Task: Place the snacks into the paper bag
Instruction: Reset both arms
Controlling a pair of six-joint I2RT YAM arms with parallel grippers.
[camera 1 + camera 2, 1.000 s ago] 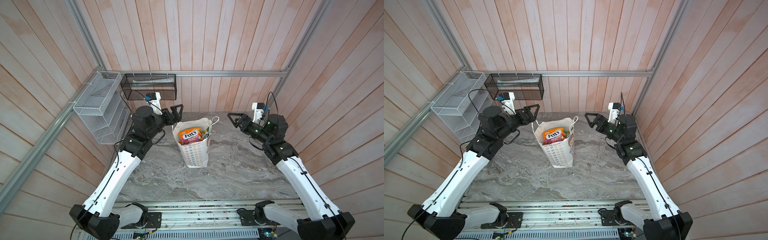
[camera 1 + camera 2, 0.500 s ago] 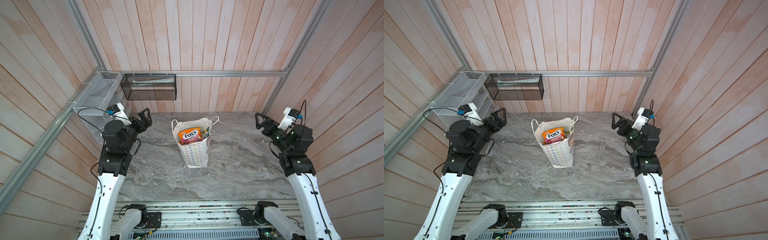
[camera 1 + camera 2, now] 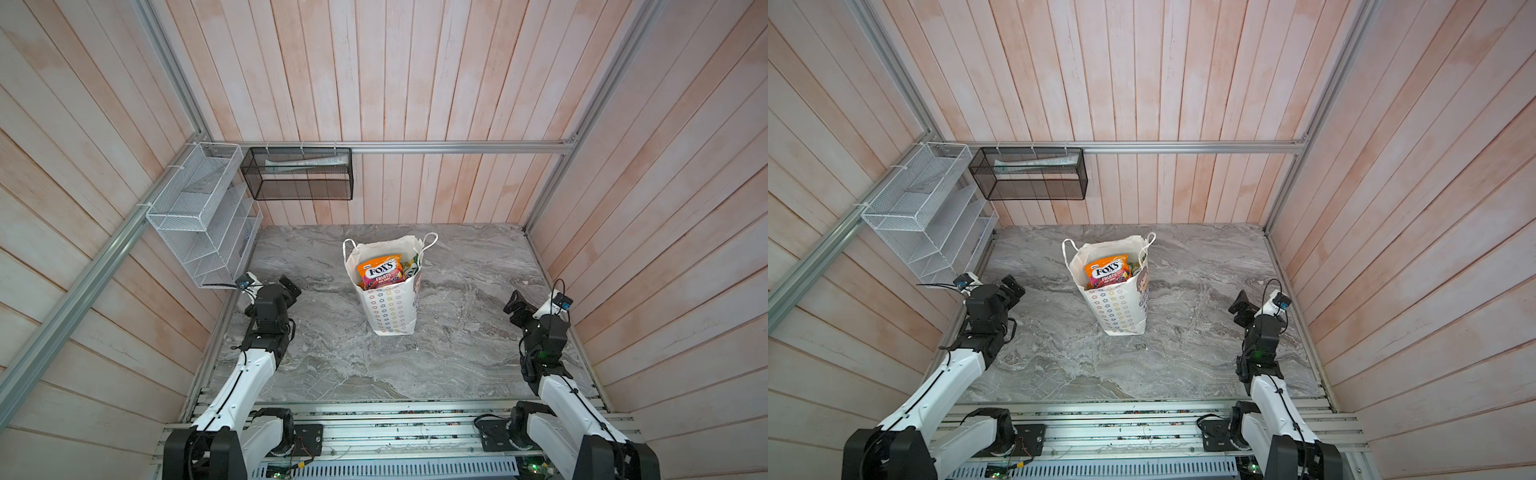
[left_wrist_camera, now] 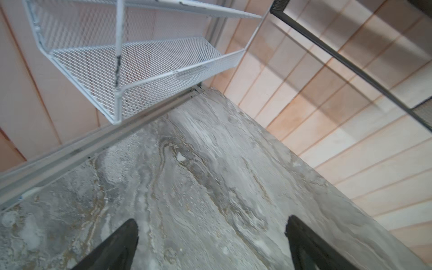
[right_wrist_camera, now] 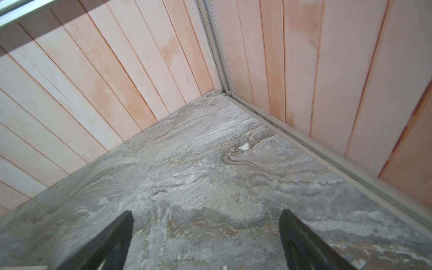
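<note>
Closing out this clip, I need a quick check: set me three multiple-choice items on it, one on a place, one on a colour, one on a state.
1. Where is the paper bag?
A) upright in the middle of the table
B) flat at the front edge
C) hung on the back wall

2. What colour is the FOX'S pouch on top inside it?
A) blue
B) orange and pink
C) black

3. How are the left tool and right tool?
A) both open, empty
B) both shut on pouches
C) one open, one shut

Answers:
1 A, it stands between the arms in both top views.
2 B, orange above, pink below.
3 A, each wrist view shows wide jaws with only table between.
</note>
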